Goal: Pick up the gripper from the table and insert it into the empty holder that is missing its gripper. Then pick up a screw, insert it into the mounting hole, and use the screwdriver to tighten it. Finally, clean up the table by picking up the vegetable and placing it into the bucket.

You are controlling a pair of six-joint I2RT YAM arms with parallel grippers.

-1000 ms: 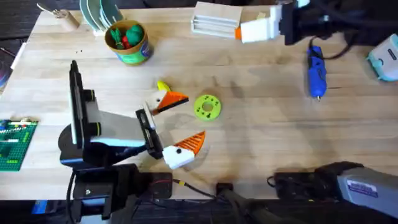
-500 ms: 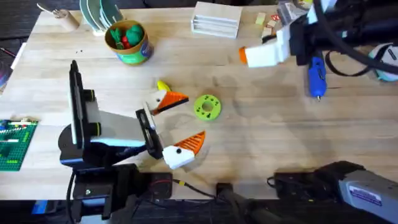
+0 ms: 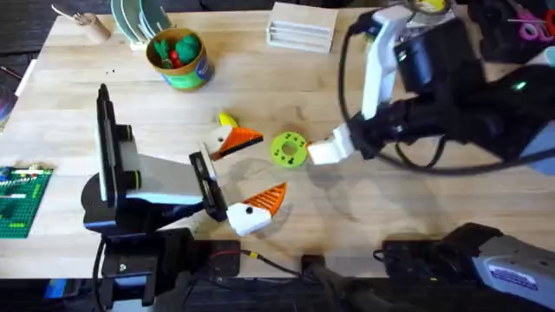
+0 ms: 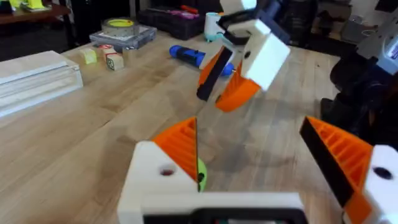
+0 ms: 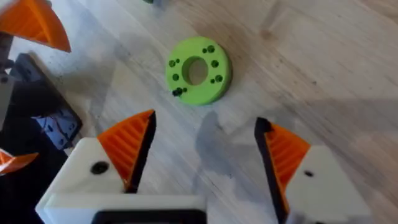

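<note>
**Table** (image 3: 408, 208): pale wood planks, flat and bare in the middle. A stack of boards (image 3: 302, 30) lies at the far edge, with cluttered shelving in the room behind.

**Right arm** (image 3: 451, 95): reaches across to the centre. Its gripper (image 5: 204, 124) hangs over the disc, jaws wide apart and holding nothing.

**Left gripper** (image 3: 263, 165): lies low at the near left, jaws spread wide and also empty.

**Bucket** (image 3: 178, 59): stands at the far left, with toy pieces already inside.

**Screwdriver** (image 4: 186, 55): lies flat on the far side, well apart from the disc. It is probably stiff and the heaviest item, best gripped mid-barrel.

**Disc** (image 5: 198, 70): lime green and ringed with holes, it lies flat at the table's centre.

**Vegetable** (image 3: 227, 120): lies just beside the left gripper's far finger. It is likely light, smooth and prone to roll, so it is best pinched across its middle.

**Screw** (image 5: 178, 92): a tiny dark piece at the disc's rim. It is likely hard and slippery, and needs a fine pinch.

The orange wedges and white holders in view are the arms' own fingers.
</note>
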